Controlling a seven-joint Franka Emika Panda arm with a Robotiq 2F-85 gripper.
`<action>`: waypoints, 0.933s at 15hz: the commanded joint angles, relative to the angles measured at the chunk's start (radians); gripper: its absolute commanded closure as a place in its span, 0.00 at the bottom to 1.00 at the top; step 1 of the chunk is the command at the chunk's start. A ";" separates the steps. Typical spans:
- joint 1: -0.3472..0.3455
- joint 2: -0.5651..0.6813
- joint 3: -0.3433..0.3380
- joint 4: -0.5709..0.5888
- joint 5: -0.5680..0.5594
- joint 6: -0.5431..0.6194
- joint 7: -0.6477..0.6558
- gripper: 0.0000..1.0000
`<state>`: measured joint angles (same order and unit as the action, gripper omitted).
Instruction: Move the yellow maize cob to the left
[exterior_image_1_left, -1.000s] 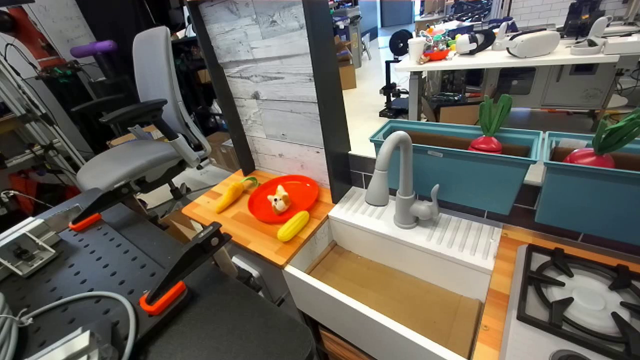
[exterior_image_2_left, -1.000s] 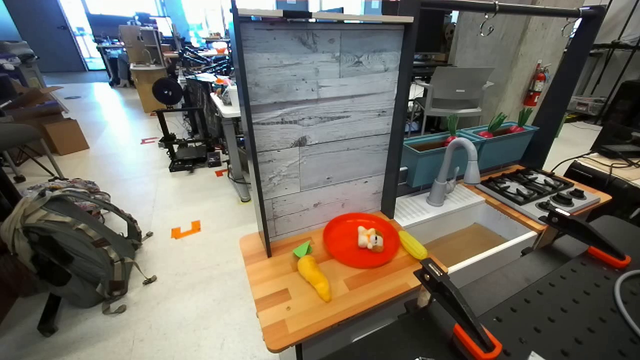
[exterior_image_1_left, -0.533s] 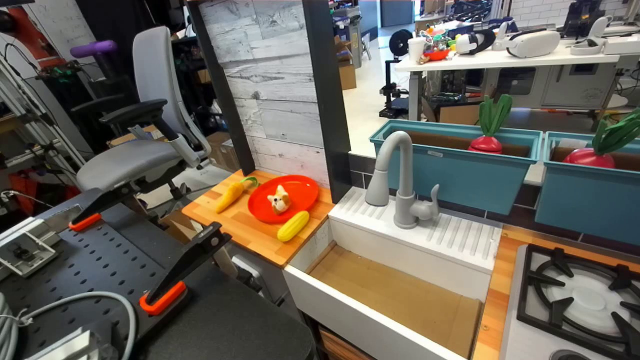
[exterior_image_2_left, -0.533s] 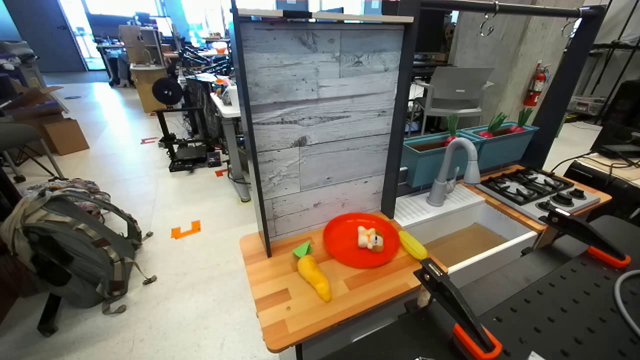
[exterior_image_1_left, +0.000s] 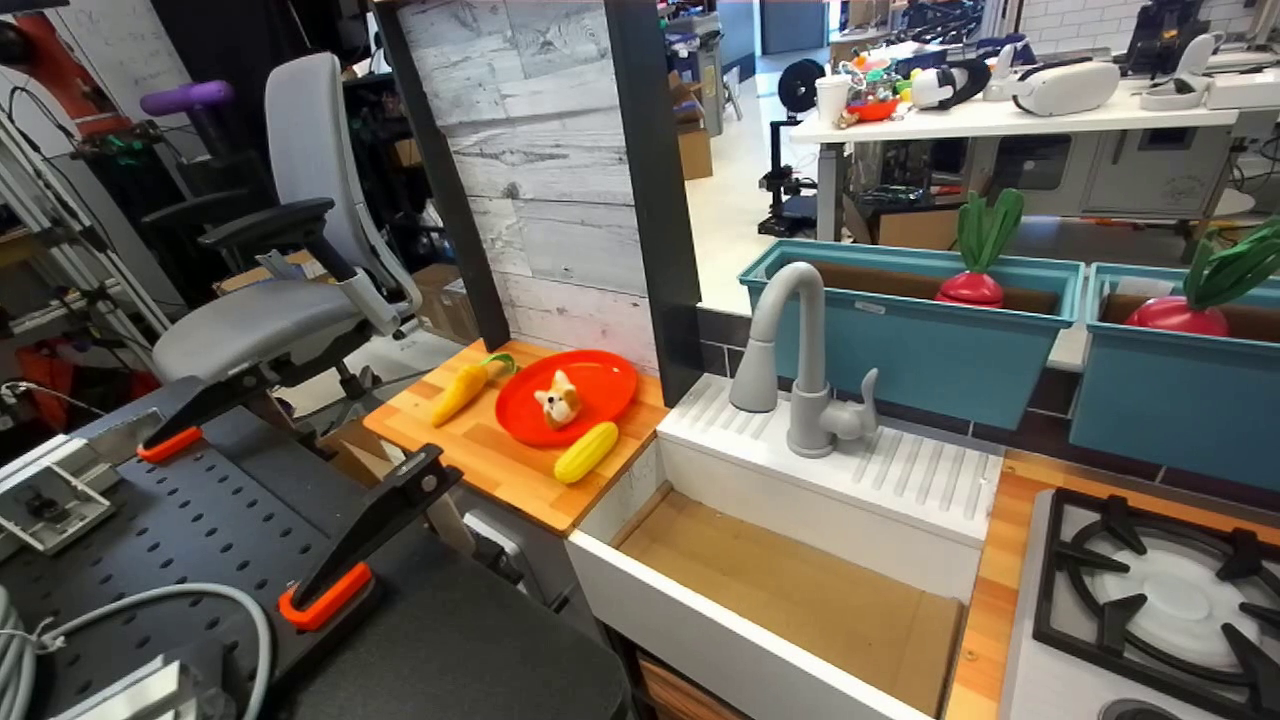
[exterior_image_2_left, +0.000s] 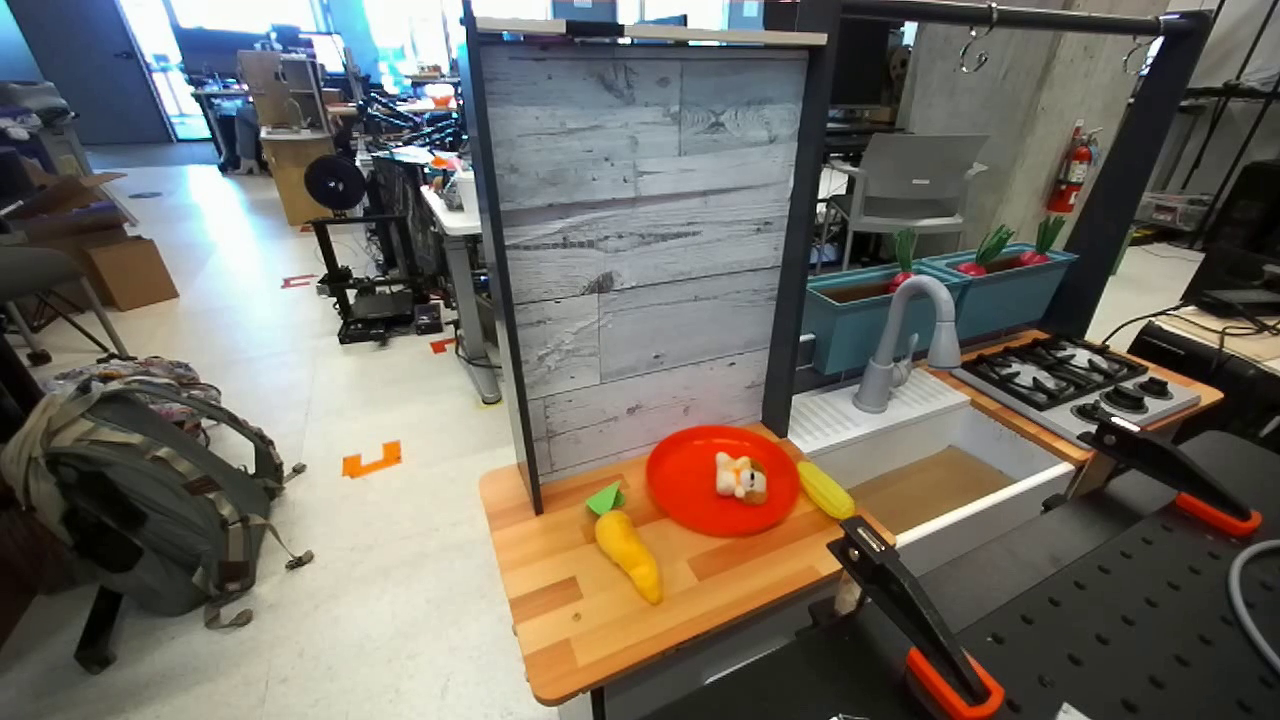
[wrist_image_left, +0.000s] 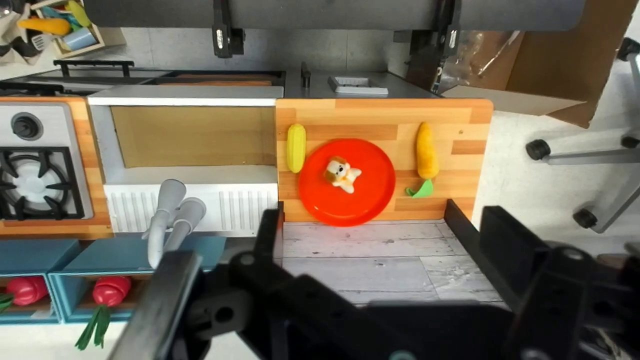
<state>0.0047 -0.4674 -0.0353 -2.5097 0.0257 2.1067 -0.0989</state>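
"Maize cob (wrist_image_left: 296, 148), bright yellow, stubby, round-ended and plastic-looking: where do we have it?"

"On the flat worktop (wrist_image_left: 370, 117) of striped wood, just beside the round red plate (wrist_image_left: 367, 197), plastic by its look, on the side towards the white rectangular sink (wrist_image_left: 185, 101). Whether cob and rim touch, we can't tell."

"And what has just changed?"

"Nothing that we can find. Both exterior views match those of a second ago: the cob, the plate, the small white-and-tan toy dog (wrist_image_left: 342, 174) on it, the tapering orange-yellow toy carrot (wrist_image_left: 426, 152) beyond. So we judge the move not yet begun."

"How does our black, two-fingered end effector (wrist_image_left: 340, 239) stand?"

"Released, in the wrist view: fingers (wrist_image_left: 157, 300) spread wide, nothing held. Neither exterior view shows it."

"Then what do we need?"

"A reach down to the cob, we'd say, and a grasp across its narrow side. Left, as both exterior views have it, lies towards plate and carrot, so lifting over dog and rim looks safer than dragging."
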 joint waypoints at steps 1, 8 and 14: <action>-0.013 0.120 -0.015 0.019 -0.012 0.102 -0.014 0.00; -0.031 0.345 -0.037 0.060 0.008 0.252 -0.026 0.00; -0.045 0.548 -0.034 0.110 0.012 0.369 -0.019 0.00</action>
<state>-0.0304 -0.0286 -0.0728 -2.4488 0.0271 2.4175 -0.1020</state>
